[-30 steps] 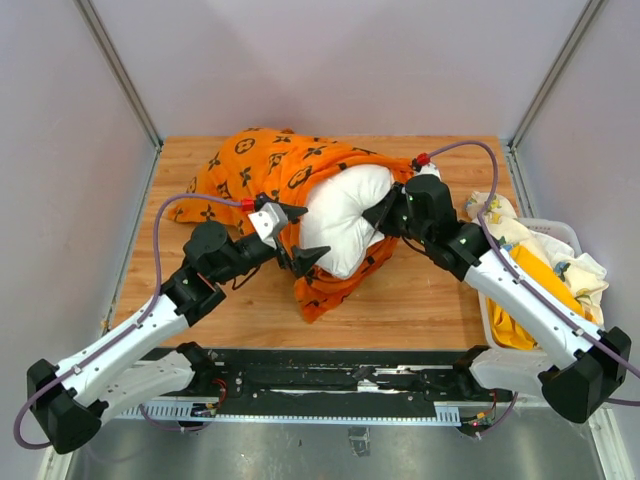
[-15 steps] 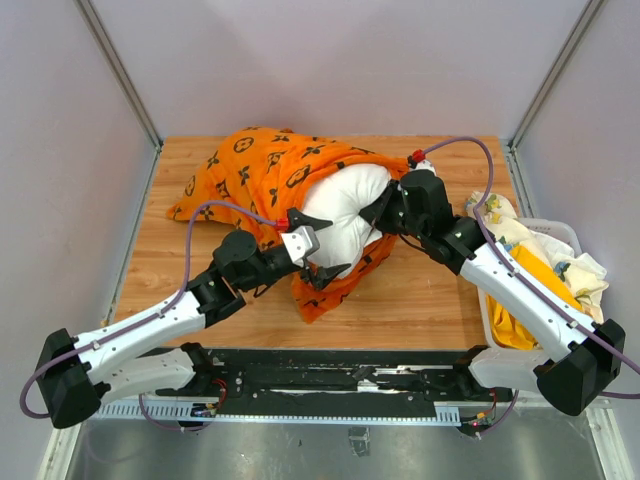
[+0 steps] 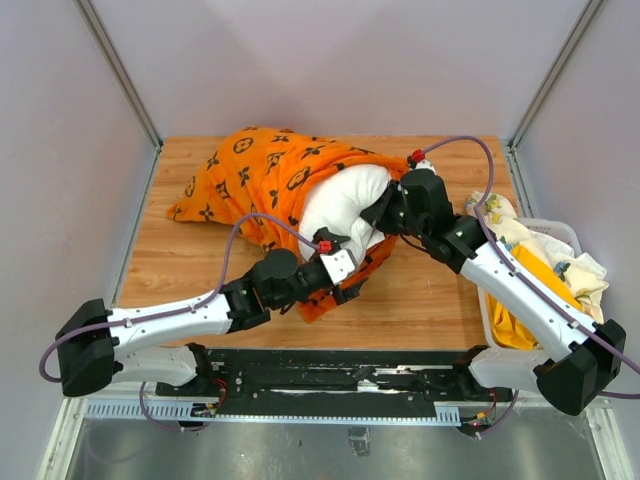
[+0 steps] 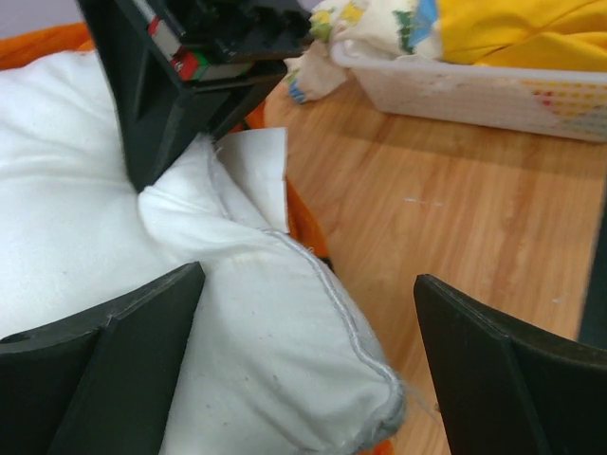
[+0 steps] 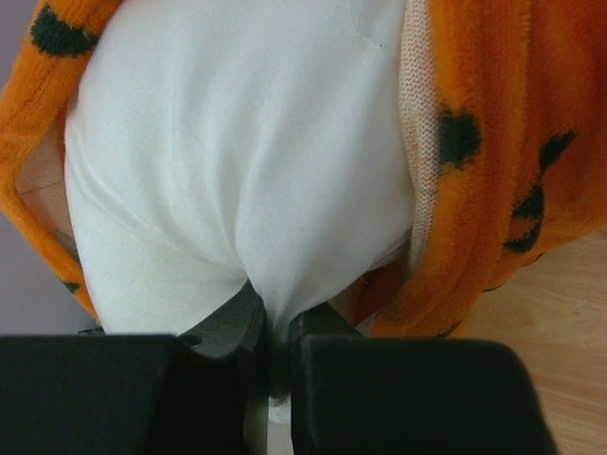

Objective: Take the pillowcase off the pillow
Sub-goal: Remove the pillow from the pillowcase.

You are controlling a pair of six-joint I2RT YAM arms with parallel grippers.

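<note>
Over the middle of the bench, left gripper (image 3: 348,272) gapes empty around the white pillow's corner, the likely hold; right gripper (image 3: 383,213) pinches the squashy pillow (image 3: 340,200).

Clearly a robotics lab test cell: plain pale grey panel walls (image 3: 350,60) with slanted aluminium frame posts (image 3: 120,70) beyond the right gripper (image 3: 378,215), bare light-wood tabletop (image 3: 430,290) beneath it, black metal mounting rail (image 3: 330,382) on the near side of the left gripper (image 3: 345,278).
</note>
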